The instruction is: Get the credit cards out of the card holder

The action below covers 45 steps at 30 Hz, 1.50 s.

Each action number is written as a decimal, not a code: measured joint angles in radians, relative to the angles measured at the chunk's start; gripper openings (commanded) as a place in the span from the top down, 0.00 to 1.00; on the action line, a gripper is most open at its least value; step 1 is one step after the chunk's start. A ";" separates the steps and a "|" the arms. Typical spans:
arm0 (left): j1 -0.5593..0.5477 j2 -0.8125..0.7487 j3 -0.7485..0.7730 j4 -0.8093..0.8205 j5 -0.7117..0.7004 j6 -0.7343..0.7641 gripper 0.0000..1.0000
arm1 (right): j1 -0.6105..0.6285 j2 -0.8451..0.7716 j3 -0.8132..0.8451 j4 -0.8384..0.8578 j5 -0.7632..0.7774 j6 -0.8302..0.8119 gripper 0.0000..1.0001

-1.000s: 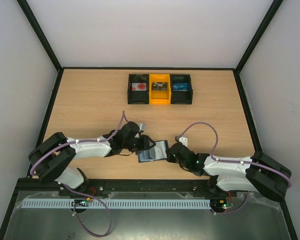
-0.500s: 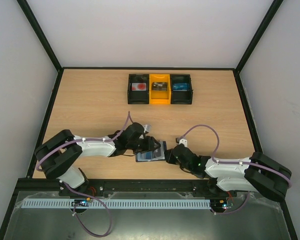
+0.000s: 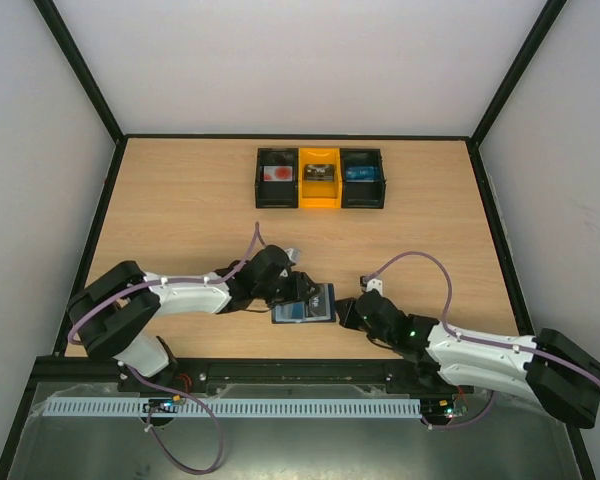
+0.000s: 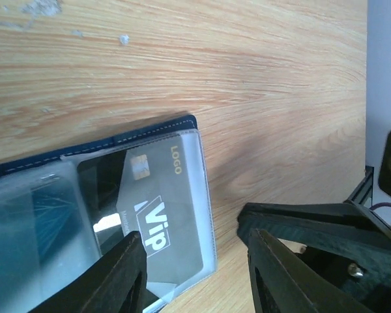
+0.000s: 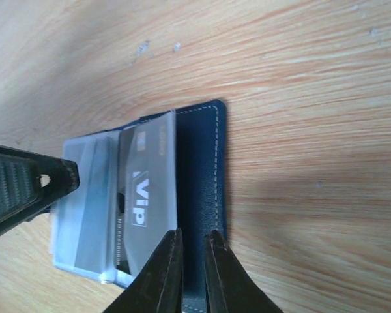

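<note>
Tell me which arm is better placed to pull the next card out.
Left. The left gripper stands with jaws open right at the Vip credit card; the right gripper is nearly shut by the navy edge of the card holder, not bracing it.

The left gripper (image 3: pixel 296 289) is crowding the card holder (image 3: pixel 310 305) from 10 o'clock and the right gripper (image 3: pixel 347 315) from 4 o'clock, leaving bare table (image 3: pixel 180 200) seemingly passable toward 12 o'clock, where the row of boxes (image 3: pixel 320 178) stands well back.
</note>
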State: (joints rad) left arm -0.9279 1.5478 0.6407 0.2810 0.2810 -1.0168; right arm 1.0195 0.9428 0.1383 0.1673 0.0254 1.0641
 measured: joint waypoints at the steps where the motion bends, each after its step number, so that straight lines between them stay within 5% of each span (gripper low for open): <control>1: 0.003 -0.009 0.000 -0.009 -0.009 0.003 0.56 | 0.000 -0.025 0.000 -0.016 0.000 0.001 0.89; 11: 0.039 -0.038 -0.080 0.027 -0.023 -0.001 0.56 | 0.000 -0.105 0.029 -0.045 -0.038 0.021 0.89; 45: 0.052 -0.014 -0.114 0.085 -0.006 -0.006 0.56 | 0.001 0.193 0.041 0.084 -0.028 -0.002 0.97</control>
State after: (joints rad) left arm -0.8761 1.5337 0.5262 0.3664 0.2752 -1.0233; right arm 1.0206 1.1355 0.1795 0.2516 -0.0025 1.0622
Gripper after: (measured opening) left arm 0.441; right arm 0.035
